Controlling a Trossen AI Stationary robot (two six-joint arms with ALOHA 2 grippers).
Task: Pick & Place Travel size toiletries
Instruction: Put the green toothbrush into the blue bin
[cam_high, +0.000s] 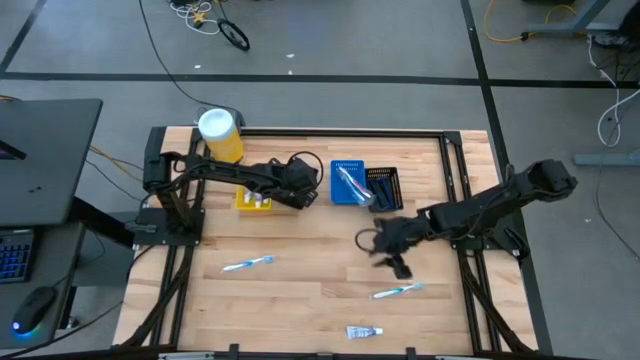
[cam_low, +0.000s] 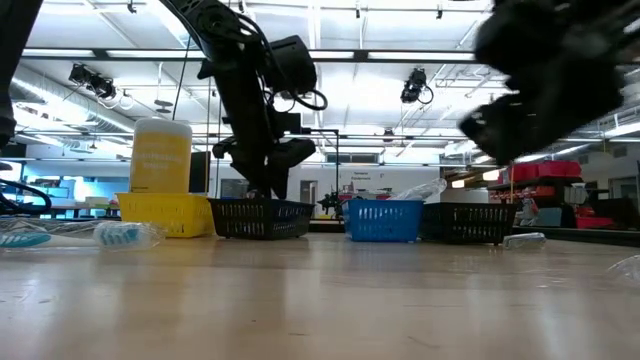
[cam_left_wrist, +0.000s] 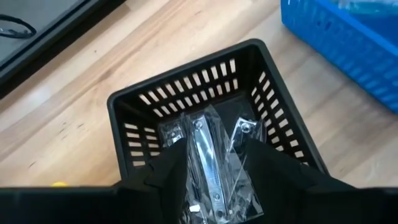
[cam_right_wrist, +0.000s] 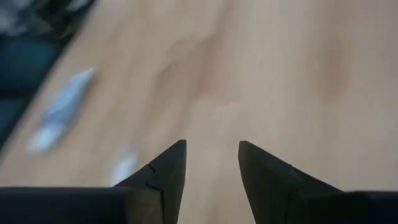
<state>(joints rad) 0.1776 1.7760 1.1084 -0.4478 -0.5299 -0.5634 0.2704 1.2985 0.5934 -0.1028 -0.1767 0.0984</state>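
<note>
My left gripper (cam_high: 300, 190) hangs open over a black bin (cam_left_wrist: 186, 68), its fingers pointing down into it (cam_left_wrist: 214, 155). Clear-wrapped metal items (cam_left_wrist: 208, 149) lie in that bin below and between the fingers; I cannot tell whether the fingers touch them. My right gripper (cam_high: 392, 255) is open and empty above bare wood (cam_right_wrist: 212, 149). Two light-blue toothbrushes (cam_high: 248, 263) (cam_high: 398, 291) and a small white tube (cam_high: 363, 331) lie flat on the table. A blurred wrapped toothbrush (cam_right_wrist: 62, 112) shows in the right wrist view.
A yellow bin (cam_high: 252, 200), a blue bin (cam_high: 348, 185) with wrapped items and a second black bin (cam_high: 385, 188) stand in a row at the back. A yellow canister with a white lid (cam_high: 220, 135) stands at the far left. Bare wood lies toward the near edge.
</note>
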